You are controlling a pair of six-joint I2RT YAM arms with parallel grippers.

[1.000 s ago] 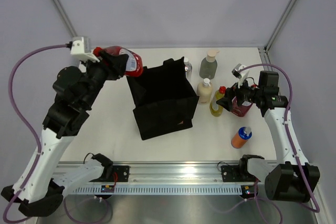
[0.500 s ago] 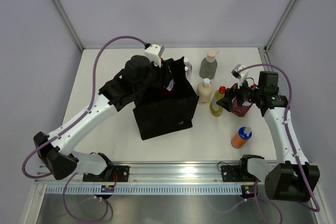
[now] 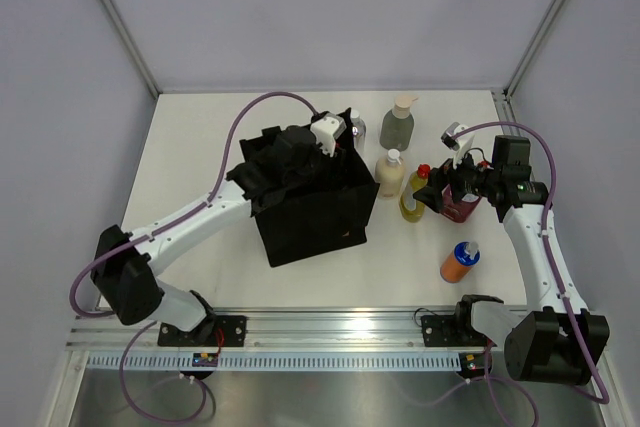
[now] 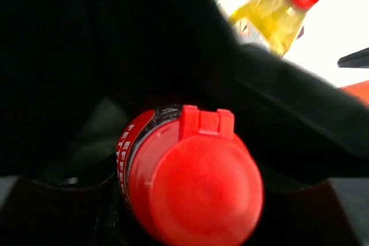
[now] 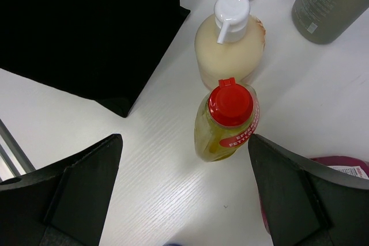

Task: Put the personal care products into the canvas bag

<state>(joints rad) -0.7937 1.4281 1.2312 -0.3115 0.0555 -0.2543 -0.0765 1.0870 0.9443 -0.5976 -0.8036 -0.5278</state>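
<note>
Left gripper (image 4: 184, 214) clenched on red bottle (image 4: 193, 194), cap toward wrist, long axis pointing into canvas bag (image 3: 310, 217), right gripper (image 5: 184, 159) released.

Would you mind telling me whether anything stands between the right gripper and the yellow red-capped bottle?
Nothing visible does. The open right gripper hangs over the yellow bottle; the cream bottle stands close beside it.
</note>
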